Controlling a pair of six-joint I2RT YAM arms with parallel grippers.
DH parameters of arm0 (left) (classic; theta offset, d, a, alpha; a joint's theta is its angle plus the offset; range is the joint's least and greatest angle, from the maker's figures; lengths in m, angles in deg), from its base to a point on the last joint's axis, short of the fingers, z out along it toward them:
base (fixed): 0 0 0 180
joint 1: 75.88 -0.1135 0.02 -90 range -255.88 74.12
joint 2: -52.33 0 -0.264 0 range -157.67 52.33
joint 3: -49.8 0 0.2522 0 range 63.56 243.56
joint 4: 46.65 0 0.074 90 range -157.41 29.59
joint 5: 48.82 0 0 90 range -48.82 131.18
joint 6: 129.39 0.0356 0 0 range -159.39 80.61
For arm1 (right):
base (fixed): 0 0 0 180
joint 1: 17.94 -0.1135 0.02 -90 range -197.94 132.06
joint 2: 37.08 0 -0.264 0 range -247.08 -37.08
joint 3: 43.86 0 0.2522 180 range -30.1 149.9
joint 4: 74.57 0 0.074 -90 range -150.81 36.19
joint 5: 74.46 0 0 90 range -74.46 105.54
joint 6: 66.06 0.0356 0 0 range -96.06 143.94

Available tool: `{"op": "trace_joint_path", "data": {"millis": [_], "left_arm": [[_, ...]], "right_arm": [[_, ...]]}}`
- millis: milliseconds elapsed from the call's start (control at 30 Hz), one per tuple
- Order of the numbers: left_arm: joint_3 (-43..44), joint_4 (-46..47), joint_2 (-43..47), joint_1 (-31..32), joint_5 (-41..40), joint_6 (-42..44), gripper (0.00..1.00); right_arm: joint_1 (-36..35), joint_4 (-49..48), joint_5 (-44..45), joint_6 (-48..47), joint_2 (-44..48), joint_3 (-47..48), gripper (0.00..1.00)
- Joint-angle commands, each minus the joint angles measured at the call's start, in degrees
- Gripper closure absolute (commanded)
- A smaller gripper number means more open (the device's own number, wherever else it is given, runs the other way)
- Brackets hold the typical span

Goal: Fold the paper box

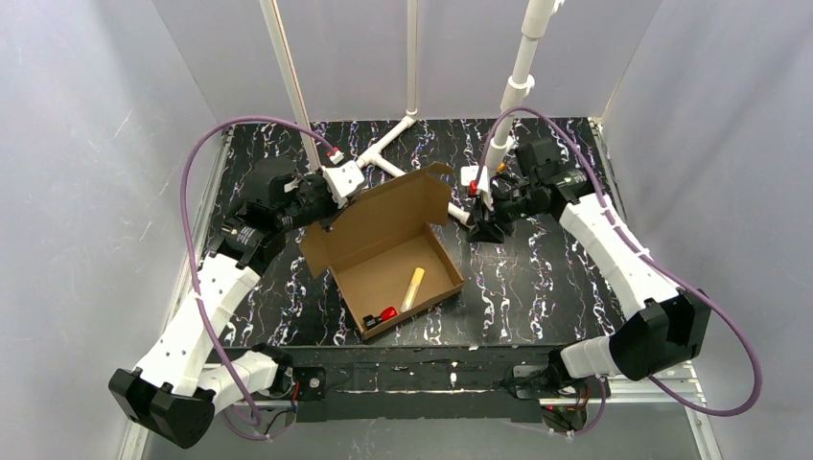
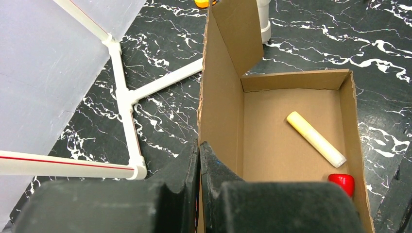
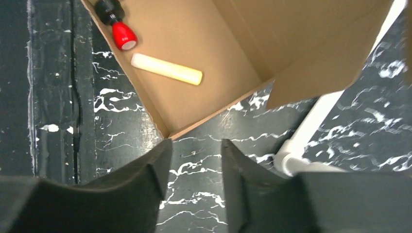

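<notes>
The paper box [image 1: 376, 257] stands open in the middle of the black marbled table, its brown lid [image 1: 393, 204] raised at the back. Inside lie a pale yellow stick [image 1: 413, 287] and a small red-capped item [image 1: 386, 314]. My left gripper [image 1: 324, 220] is at the box's left side. In the left wrist view my left gripper [image 2: 200, 148] is shut on the edge of the upright cardboard wall [image 2: 221, 107]. My right gripper [image 1: 482, 230] hovers just right of the box. In the right wrist view my right gripper [image 3: 197, 145] is open over bare table, close to a box corner [image 3: 167, 135].
A white pipe frame [image 1: 388, 153] lies on the table behind the box and runs close to both grippers, as the pipe [image 2: 124, 97] and the pipe [image 3: 311, 131] show. White walls enclose the table on three sides. The table's front edge [image 1: 412, 350] is near the arm bases.
</notes>
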Motion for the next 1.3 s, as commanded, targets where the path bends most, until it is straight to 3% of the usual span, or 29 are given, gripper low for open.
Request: {"op": "trace_joint_path", "data": {"millis": [0, 233, 600, 1000, 1267], "left_arm": [[-0.4, 3.2, 1.8, 0.1, 0.7, -0.7, 1.0], [0.0, 3.5, 0.8, 0.0, 4.8, 0.3, 1.0], [1.1, 5.7, -1.3, 0.1, 8.8, -0.4, 1.0], [1.3, 5.1, -1.2, 0.0, 13.4, -2.6, 1.0], [1.0, 7.7, -1.3, 0.1, 14.7, -5.3, 1.0]], "right_arm": [[0.2, -11.3, 3.6, 4.0, 2.4, -5.9, 0.56], [0.4, -17.0, 6.0, 3.8, 2.1, -10.7, 0.55], [7.3, -14.1, -2.8, 0.2, 4.5, -12.5, 0.47], [11.2, -23.8, -9.4, 6.7, 5.7, -19.2, 0.5], [11.4, -26.5, -13.7, 7.8, 4.3, -20.1, 0.59]]}}
